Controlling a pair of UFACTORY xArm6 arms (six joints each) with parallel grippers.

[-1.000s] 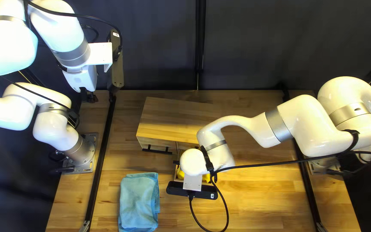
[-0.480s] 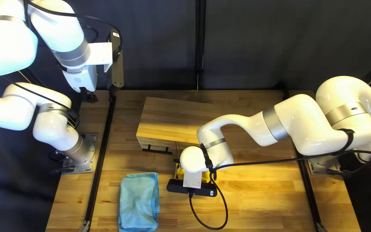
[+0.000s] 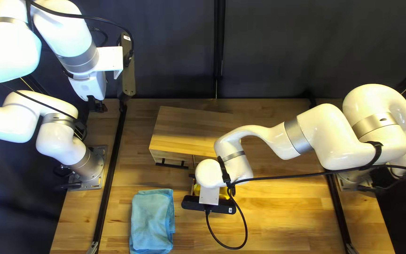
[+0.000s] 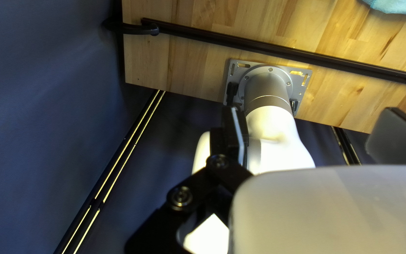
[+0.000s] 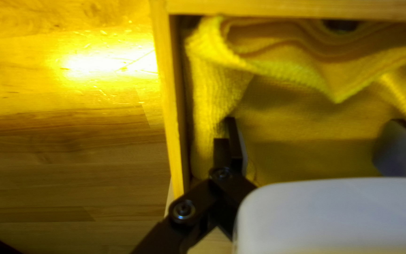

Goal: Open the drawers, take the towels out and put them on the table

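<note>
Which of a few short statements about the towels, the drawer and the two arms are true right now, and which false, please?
1. A blue towel lies on the table. True.
2. The yellow towel lies on the table. False: it sits inside the open drawer.
3. The right gripper reaches into that drawer. True.
4. The left arm hovers over the blue towel. False: it is folded up above its own base, at the table's left edge.

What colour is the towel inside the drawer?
The towel is yellow; clearest in the right wrist view.
</note>
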